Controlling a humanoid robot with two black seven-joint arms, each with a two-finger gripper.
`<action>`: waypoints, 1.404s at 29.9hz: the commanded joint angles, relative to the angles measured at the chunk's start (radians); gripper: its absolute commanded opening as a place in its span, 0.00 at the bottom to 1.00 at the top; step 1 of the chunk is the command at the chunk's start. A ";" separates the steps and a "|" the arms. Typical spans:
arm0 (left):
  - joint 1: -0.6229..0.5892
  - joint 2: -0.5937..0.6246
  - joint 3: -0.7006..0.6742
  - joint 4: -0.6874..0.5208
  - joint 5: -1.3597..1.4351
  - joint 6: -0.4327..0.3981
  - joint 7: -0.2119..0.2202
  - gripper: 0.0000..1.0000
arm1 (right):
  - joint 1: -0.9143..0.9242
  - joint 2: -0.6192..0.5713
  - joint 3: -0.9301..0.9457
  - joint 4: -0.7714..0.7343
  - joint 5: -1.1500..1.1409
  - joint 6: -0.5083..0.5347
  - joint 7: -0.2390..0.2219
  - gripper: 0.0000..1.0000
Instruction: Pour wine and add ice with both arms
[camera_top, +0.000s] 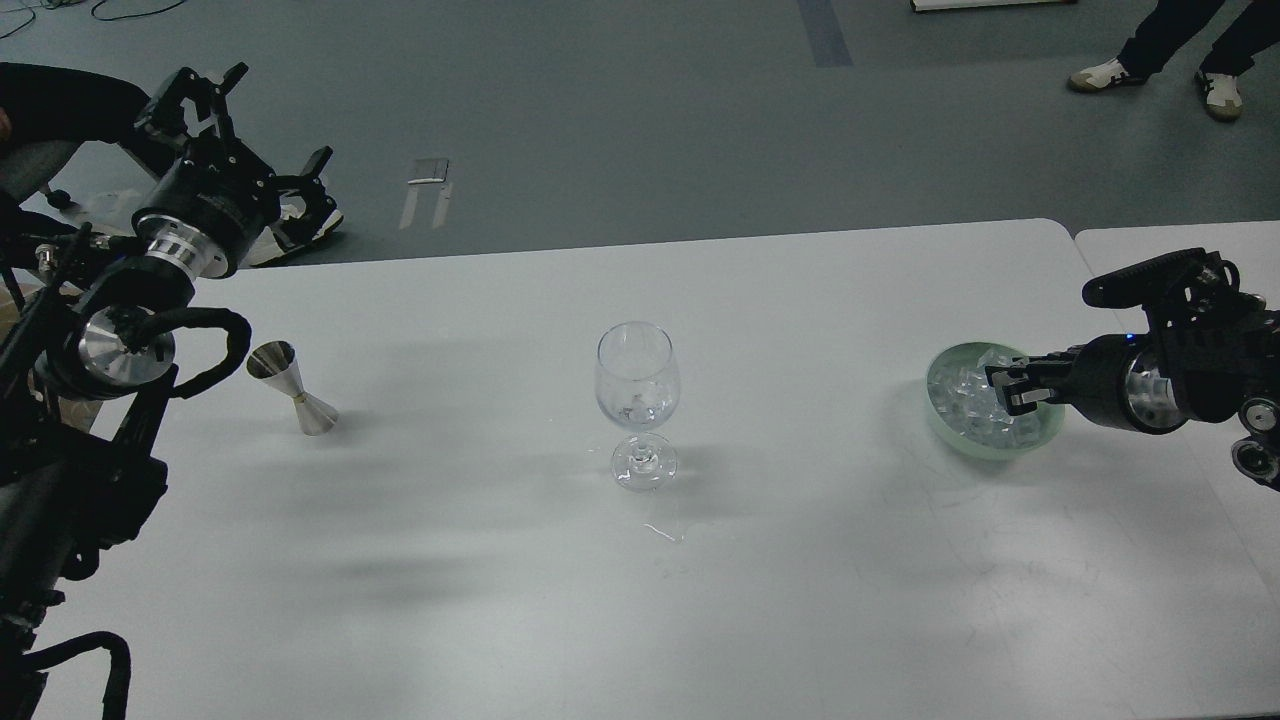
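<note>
A clear wine glass (638, 385) stands upright mid-table with a small bit of ice (637, 408) at the bottom of its bowl. No wine is in view. A pale green bowl (942, 430) at the right holds several ice cubes (968, 398). My right gripper (1012, 386) hovers over the bowl's right half, just above the cubes; its fingers are nearly closed. My left gripper (265, 120) is raised beyond the table's far left corner, fingers spread and empty. A steel jigger (292, 400) stands upright below the left arm.
A small wet patch (664, 531) lies on the white table (500, 600) in front of the glass. A second table (1170, 250) adjoins at the right. A person's feet (1150, 75) stand on the grey floor at the far right.
</note>
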 joint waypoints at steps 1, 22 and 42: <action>0.000 0.002 0.000 0.000 0.000 -0.001 0.000 0.96 | 0.001 -0.002 0.002 0.009 0.000 -0.001 0.000 0.21; -0.009 0.005 0.000 -0.002 0.000 0.001 0.000 0.96 | 0.011 0.021 0.261 0.119 0.005 -0.001 -0.011 0.20; -0.012 0.023 -0.002 -0.002 0.000 0.001 0.002 0.96 | 0.192 0.389 0.272 0.216 0.003 0.000 -0.111 0.19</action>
